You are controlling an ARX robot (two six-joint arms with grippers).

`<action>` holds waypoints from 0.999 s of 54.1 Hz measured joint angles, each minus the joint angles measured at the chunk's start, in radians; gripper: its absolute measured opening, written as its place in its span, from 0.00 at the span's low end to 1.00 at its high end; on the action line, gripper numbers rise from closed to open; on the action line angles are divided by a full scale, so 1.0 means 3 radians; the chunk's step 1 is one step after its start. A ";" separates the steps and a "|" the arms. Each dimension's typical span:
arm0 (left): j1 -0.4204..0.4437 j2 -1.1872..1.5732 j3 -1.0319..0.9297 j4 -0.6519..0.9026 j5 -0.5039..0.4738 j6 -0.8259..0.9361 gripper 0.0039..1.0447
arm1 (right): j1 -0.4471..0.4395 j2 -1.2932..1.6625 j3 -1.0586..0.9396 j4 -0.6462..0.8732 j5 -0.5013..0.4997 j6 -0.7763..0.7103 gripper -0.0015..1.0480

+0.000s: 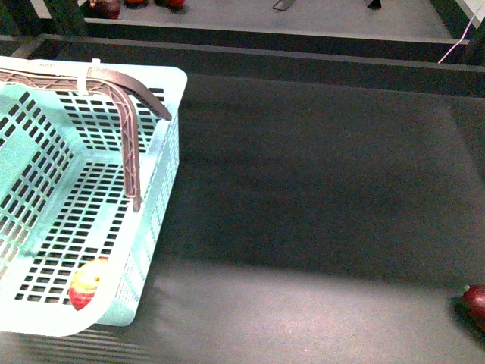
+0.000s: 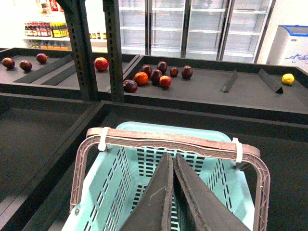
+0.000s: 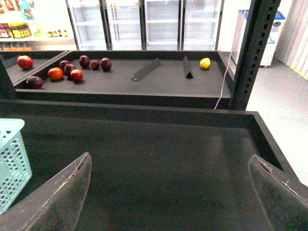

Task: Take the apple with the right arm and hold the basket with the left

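The teal basket (image 1: 163, 163) stands at the left of the dark shelf with its brown handle (image 1: 129, 136) raised. The red apple (image 1: 89, 283), with a pale yellow patch, lies inside the basket at its near corner. Neither gripper shows in the front view. In the left wrist view my left gripper (image 2: 171, 156) is shut and empty. Its tips sit close by the handle bar (image 2: 168, 142), over the basket (image 2: 110, 192), not around the bar. My right gripper (image 3: 169, 159) is open and empty over the bare dark surface. The basket's corner (image 3: 9, 159) shows at one side.
A dark maroon fruit (image 1: 476, 302) lies at the front right edge. The shelf behind holds several red and maroon fruits (image 2: 154, 77), a lemon (image 2: 288, 78) and two black dividers. Metal posts (image 2: 113, 48) (image 3: 248, 53) stand between the shelves. A raised rim (image 3: 267, 139) borders the surface.
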State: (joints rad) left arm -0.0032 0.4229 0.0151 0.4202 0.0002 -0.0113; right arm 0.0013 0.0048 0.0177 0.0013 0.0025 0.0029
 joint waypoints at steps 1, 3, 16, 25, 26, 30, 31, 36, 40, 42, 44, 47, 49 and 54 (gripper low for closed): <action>0.0000 -0.0033 0.0000 -0.0031 0.0000 0.0000 0.03 | 0.0000 0.0000 0.0000 0.0000 0.0000 0.0000 0.92; 0.0000 -0.0095 0.0000 -0.0093 0.0000 0.0000 0.03 | 0.0000 0.0000 0.0000 0.0000 0.0000 0.0000 0.92; 0.0000 -0.0425 0.0000 -0.0413 0.0000 0.0000 0.03 | 0.0000 0.0000 0.0000 0.0000 -0.0001 0.0000 0.92; 0.0000 -0.0595 0.0000 -0.0581 0.0000 0.0000 0.03 | 0.0000 0.0000 0.0000 0.0000 0.0000 0.0000 0.92; 0.0000 -0.0613 0.0000 -0.0599 0.0000 0.0000 0.03 | 0.0000 0.0000 0.0000 0.0000 0.0000 0.0000 0.92; 0.0000 -0.0676 0.0000 -0.0662 0.0000 0.0000 0.03 | 0.0000 0.0000 0.0000 0.0000 0.0000 0.0000 0.92; 0.0000 -0.0684 0.0000 -0.0671 0.0000 0.0001 0.03 | 0.0000 0.0000 0.0000 0.0000 0.0000 0.0000 0.92; 0.0000 -0.0767 0.0000 -0.0755 0.0000 0.0000 0.03 | 0.0000 0.0000 0.0000 0.0000 0.0000 0.0000 0.92; 0.0000 -0.0820 0.0000 -0.0811 0.0000 0.0000 0.03 | 0.0000 0.0000 0.0000 0.0000 0.0000 0.0000 0.92; 0.0000 -0.0977 0.0000 -0.1029 0.0000 0.0000 0.03 | 0.0000 0.0000 0.0000 0.0000 -0.0001 -0.0001 0.92; 0.0000 -0.1128 0.0000 -0.1231 0.0000 0.0001 0.03 | 0.0000 0.0000 0.0000 0.0000 0.0000 0.0000 0.92; 0.0000 -0.1306 0.0000 -0.1364 0.0000 0.0001 0.03 | 0.0000 0.0000 0.0000 0.0000 0.0000 0.0000 0.92; 0.0000 -0.1363 0.0000 -0.1380 -0.0001 0.0001 0.03 | 0.0000 0.0000 0.0000 0.0000 0.0000 0.0000 0.92; 0.0000 -0.1383 0.0000 -0.1390 -0.0001 0.0001 0.03 | 0.0000 0.0000 0.0000 0.0000 0.0000 0.0000 0.92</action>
State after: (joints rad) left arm -0.0032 0.0078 0.0151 0.0032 -0.0002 -0.0109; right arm 0.0013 0.0048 0.0177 0.0013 0.0025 0.0029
